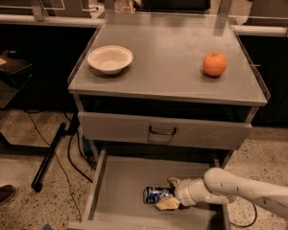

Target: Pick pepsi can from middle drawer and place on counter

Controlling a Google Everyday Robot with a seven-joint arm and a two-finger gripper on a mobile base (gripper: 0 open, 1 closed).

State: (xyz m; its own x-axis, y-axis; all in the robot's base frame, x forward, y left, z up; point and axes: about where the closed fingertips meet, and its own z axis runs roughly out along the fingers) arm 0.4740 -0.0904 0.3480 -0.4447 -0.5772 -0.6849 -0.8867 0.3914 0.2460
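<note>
Far left: a dark shoe [1,195] on the speckled floor, then a black bar [49,158] lying slanted near the table's lower left, with cables next to it.

On the table [173,42], a white bowl [110,59] sits upright toward the left. Under the tabletop, the upper drawer front [134,128] is closed, with a dark handle [162,131] at its middle.

Below that, you have the grey drawer [127,186] pulled out toward the camera. The can [156,194] lies on its side on the drawer floor, near the middle, with its long axis running left-right. It isn't lifted.

Your hand [170,192] is down inside the drawer at the can's right end. Its fingers are apart, one behind the can and one in front, so they straddle that end. The front finger [167,204] looks to be touching the can. Whether the back one touches it can't be told.

The white arm [240,193] comes in from the lower right, over the drawer's right wall.

Up on the table's right side sits an orange [214,63], well apart from the bowl.
</note>
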